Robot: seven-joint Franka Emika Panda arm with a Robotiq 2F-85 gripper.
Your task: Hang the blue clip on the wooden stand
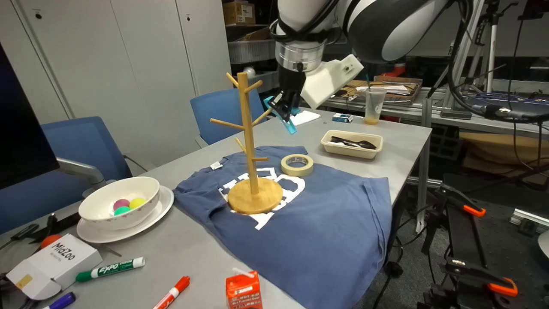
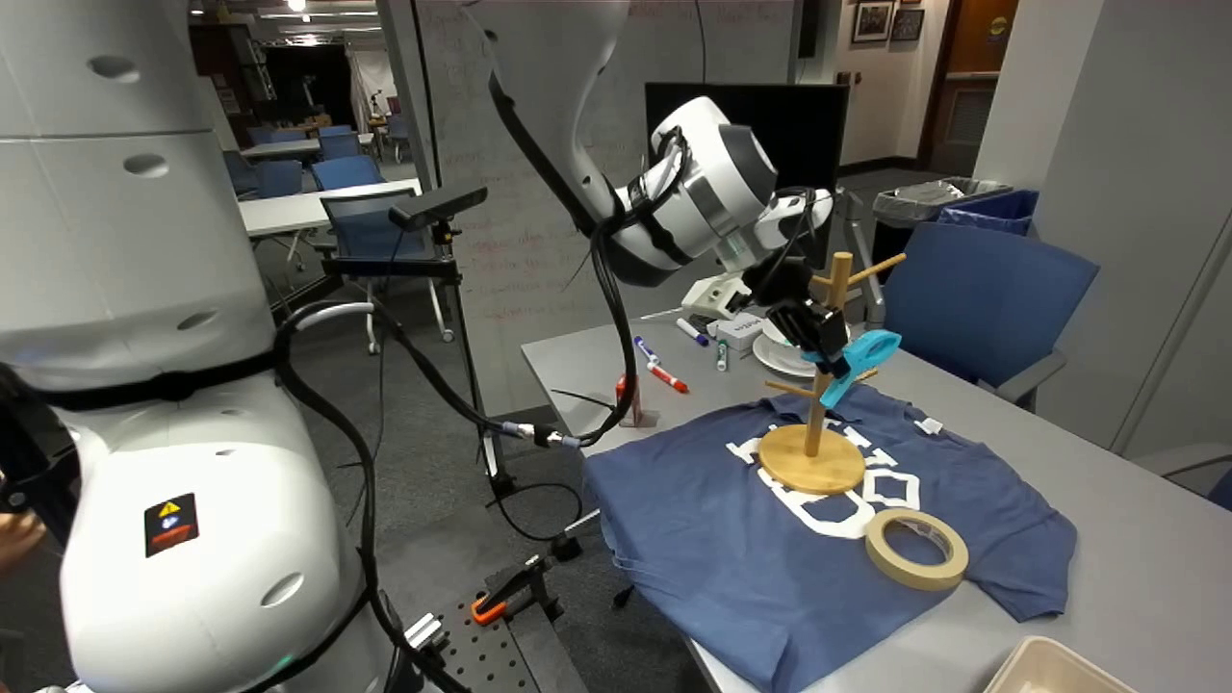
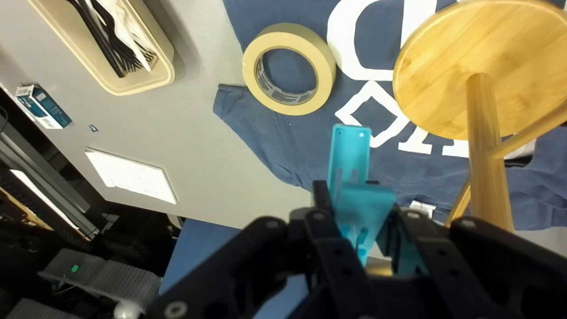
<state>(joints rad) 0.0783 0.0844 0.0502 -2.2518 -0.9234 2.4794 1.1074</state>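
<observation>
My claw (image 3: 354, 206) pinches the blue clip (image 2: 863, 356) tight, up in the air near the wooden stand (image 1: 248, 137). I can't tell if they touch. The stand sits on a blue shirt (image 1: 317, 227).

"MidZoo" on white box (image 1: 62, 264), "EXPO" on green marker (image 1: 110, 270), "HOT KID" on red carton (image 1: 243, 292), warning triangle (image 2: 169, 508) on robot arm (image 2: 217, 568), part-hidden letters (image 3: 342, 37) on blue shirt (image 1: 317, 240)

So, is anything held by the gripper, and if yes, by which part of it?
Yes: the gripper holds the blue clip roughly by its middle, with ends showing beyond the grip; the exact contact is hidden.
</observation>
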